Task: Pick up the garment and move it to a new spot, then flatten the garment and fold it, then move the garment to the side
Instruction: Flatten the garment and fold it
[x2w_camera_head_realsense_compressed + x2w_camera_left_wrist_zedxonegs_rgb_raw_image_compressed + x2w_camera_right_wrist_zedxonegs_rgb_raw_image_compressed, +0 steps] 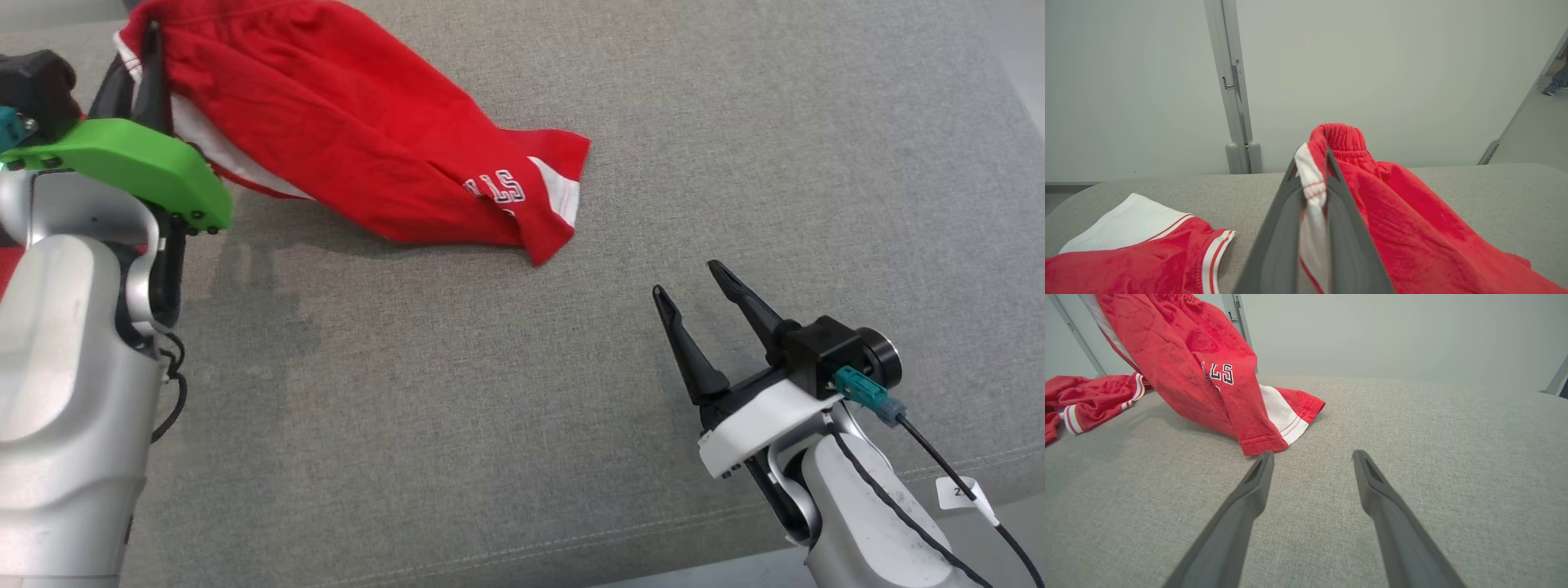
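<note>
The garment (351,139) is a pair of red shorts with white side stripes and lettering near one leg hem. My left gripper (151,33) is shut on its white-striped waistband edge at the upper left and holds that end up off the grey surface. The lower leg end trails down and rests on the fabric. The left wrist view has the two dark fingers (1286,228) clamped on the striped cloth (1312,192), with the garment (1404,228) draping to the right. My right gripper (686,279) stands open at the lower right, apart from the garment (1184,363), nothing between its fingers (1249,498).
The grey cushioned surface (506,392) has its front seam near the bottom of the head view. A second red and white piece of clothing (1090,396) lies flat at the far left (1135,253). A pale wall with a metal post (1233,81) stands behind. A person's foot (1553,86) shows far off.
</note>
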`<state>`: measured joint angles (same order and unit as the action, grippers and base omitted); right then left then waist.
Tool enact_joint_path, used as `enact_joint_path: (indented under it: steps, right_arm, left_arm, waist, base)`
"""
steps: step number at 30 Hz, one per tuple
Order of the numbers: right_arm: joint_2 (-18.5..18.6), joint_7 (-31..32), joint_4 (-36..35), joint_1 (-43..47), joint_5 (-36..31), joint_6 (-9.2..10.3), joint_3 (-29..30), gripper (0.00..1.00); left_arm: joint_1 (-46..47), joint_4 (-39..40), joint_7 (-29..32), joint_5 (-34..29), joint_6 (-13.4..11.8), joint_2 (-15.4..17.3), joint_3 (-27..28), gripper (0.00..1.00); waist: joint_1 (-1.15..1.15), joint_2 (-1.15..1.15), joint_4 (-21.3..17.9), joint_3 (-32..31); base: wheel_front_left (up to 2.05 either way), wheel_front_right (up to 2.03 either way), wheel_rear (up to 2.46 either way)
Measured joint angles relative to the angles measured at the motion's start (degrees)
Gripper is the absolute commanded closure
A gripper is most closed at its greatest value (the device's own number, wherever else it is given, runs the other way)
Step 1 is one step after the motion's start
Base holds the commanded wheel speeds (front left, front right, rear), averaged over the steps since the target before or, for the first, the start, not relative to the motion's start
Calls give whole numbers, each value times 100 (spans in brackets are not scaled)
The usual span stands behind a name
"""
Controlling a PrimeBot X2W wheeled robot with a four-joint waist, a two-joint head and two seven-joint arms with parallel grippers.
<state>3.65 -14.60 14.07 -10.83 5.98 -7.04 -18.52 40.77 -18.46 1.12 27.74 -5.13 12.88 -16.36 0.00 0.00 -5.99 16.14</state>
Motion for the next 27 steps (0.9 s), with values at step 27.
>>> enact_joint_path:
  steps: [27]
  right_arm:
    - [-4,0,401,-632,378,-2,-559,0]
  left_arm:
    - [604,850,245,1954,297,-1240,165,100]
  waist:
    - [0,0,99,-89]
  base:
    - [0,0,0]
